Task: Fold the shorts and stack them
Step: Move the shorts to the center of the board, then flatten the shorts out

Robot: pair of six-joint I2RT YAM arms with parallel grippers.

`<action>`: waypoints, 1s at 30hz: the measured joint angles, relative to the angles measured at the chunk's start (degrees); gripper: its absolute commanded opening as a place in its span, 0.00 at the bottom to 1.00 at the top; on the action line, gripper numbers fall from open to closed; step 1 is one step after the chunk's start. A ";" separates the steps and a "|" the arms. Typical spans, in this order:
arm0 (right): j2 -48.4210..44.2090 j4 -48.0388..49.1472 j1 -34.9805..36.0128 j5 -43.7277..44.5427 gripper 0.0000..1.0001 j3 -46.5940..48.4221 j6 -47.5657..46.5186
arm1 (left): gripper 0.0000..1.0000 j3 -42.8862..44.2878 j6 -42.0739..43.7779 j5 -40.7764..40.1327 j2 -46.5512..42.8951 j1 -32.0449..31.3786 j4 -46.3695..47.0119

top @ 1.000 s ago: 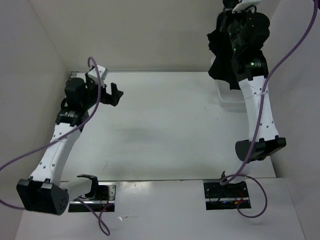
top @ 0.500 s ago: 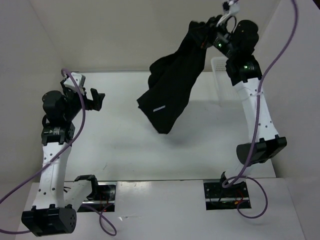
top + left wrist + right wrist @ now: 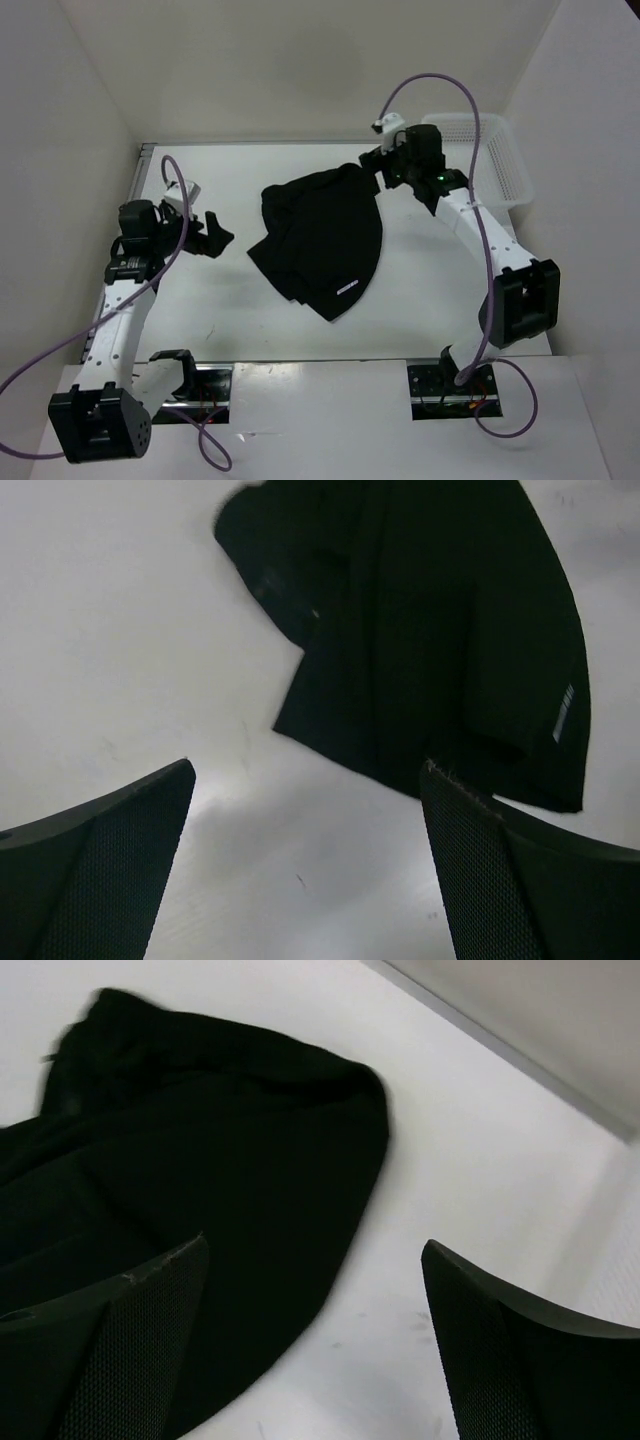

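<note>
The black shorts (image 3: 325,235) lie crumpled on the white table, a small pale mark near their front hem. My right gripper (image 3: 374,168) hovers at their far right corner, open and holding nothing. In the right wrist view the shorts (image 3: 200,1180) spread under the left finger (image 3: 110,1350), with bare table between the fingers. My left gripper (image 3: 216,236) stands open to the left of the shorts, apart from them. The left wrist view has the shorts (image 3: 440,650) ahead of the open gripper (image 3: 310,865).
A white mesh basket (image 3: 497,150) stands at the table's back right corner, behind the right arm. White walls close in the table at the back and on both sides. The arm bases sit at the near edge.
The right arm swung the shorts from above the basket down to the middle of the table and let go, its jaws opening. The left arm shifted slightly toward the shorts.
</note>
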 measured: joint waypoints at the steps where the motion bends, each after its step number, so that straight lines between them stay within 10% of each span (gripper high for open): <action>1: -0.17 0.02 2.21 -0.44 0.91 0.11 -1.66 | 1.00 -1.09 0.00 0.72 0.50 -0.35 -0.92; 15: 30.23 1.40 10.49 -0.22 0.95 21.77 -2.19 | 1.00 -3.56 -0.04 10.78 11.80 -6.49 -2.82; 30: 58.29 0.90 16.11 11.63 0.99 50.73 -5.25 | 1.00 1.88 -0.07 -3.58 35.45 -29.27 5.90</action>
